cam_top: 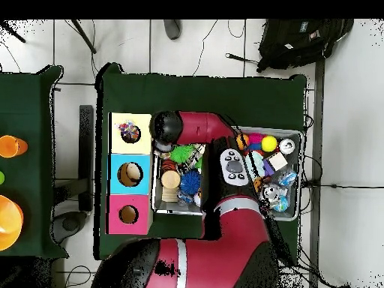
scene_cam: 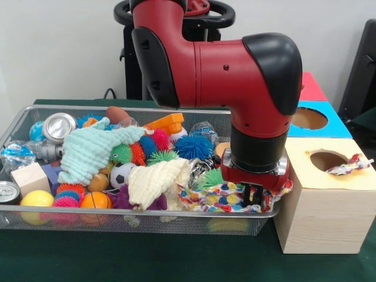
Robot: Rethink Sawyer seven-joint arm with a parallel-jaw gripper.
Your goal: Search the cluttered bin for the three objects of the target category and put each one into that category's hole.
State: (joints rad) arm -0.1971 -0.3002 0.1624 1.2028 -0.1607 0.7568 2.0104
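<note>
While the red and black arm reaches down into the wide silver wire-mesh basket (scene_cam: 23, 117) on the green bench (scene_cam: 147, 258), we see its end effector (scene_cam: 254, 195) pressed into a soft white cloth printed with many-coloured polka dots (scene_cam: 220, 197) at the basket's corner nearest the pale wooden box with the yellow top (scene_cam: 329, 202); whether its fingers are spread or clamped on the fabric we cannot tell, since their tips are lost in its folds; another polka-dot cloth (scene_cam: 349, 166) hangs at the round hole (scene_cam: 326, 159) in that top, only partly in, it seems. We judge the risks thus: a shallow pinch may let the cloth slip on lifting; its folds lie against the plain cream cloth (scene_cam: 155, 182) and spiky green ball (scene_cam: 210, 178), which may be dragged along; the trailing fabric may snag the basket's rim; the hanging cloth may block the hole.
</note>
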